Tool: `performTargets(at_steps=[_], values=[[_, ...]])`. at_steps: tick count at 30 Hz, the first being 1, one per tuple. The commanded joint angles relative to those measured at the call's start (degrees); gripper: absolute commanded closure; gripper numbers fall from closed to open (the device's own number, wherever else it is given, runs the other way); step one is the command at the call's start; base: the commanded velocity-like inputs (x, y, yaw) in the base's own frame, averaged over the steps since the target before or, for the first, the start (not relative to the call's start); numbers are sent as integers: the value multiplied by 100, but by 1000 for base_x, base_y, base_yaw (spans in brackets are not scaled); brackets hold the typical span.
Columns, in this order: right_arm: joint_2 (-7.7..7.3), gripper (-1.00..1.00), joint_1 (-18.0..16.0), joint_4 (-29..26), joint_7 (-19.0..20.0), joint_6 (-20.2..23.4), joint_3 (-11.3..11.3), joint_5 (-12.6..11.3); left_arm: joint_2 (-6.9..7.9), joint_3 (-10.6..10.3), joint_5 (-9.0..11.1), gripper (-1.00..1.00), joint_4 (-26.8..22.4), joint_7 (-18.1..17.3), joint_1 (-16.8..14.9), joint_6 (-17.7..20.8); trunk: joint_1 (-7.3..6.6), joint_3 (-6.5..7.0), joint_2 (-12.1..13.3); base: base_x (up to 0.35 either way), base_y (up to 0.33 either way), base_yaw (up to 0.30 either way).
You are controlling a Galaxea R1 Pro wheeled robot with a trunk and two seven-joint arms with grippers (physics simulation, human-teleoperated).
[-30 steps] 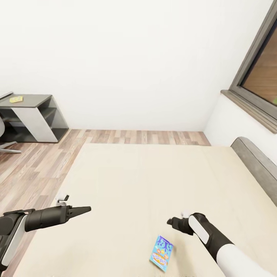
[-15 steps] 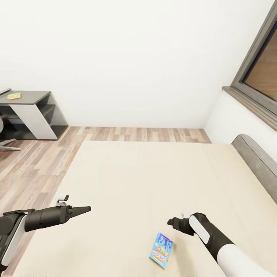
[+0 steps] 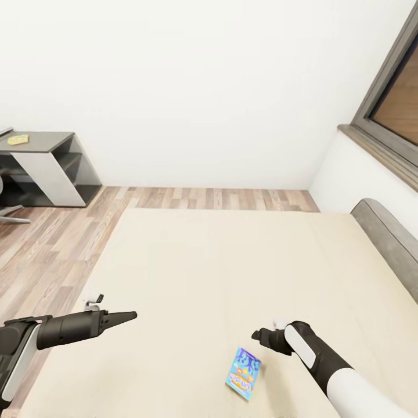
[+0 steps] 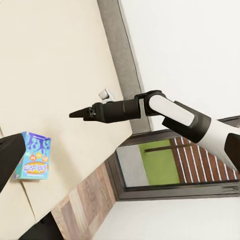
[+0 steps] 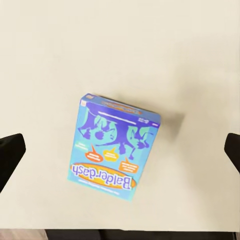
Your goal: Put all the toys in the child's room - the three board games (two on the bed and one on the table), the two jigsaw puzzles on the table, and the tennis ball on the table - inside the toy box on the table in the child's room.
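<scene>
Both arms reach out over the bed, with one board game lying flat near its front edge.

At far left a grey table (image 3: 43, 142) stands against the wall with a small yellow item (image 3: 18, 139) on top, too small to identify. The left gripper (image 3: 119, 317) hangs over the left edge of the beige bed (image 3: 232, 261), its fingers wide apart. The blue Balderdash board game (image 3: 244, 373) lies flat on the bed, near and between the arms, nothing touching it. The right gripper (image 3: 262, 335) hovers just above and right of the box; in the right wrist view its fingertips (image 5: 10, 150) sit far apart at opposite edges, jaws wide. A window (image 3: 395, 98) is set in the right wall.
</scene>
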Motion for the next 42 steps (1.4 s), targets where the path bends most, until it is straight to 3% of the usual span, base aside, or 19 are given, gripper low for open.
performTargets(at_steps=[1,22,42], values=[[-5,-100,-4,-12,-52,9,40,-61,6,0,8,-100,-2,-6,-3,54,3,-19,-11,0,0,0],[-3,-100,-5,-18,-44,-72,36,-46,-16,10,57,-100,-103,-10,44,63,3,-217,-11,0,0,0],[1,-100,-7,-16,-36,-506,40,-9,-64,6,0,-100,-73,166,-285,78,3,-405,-11,0,0,0]])
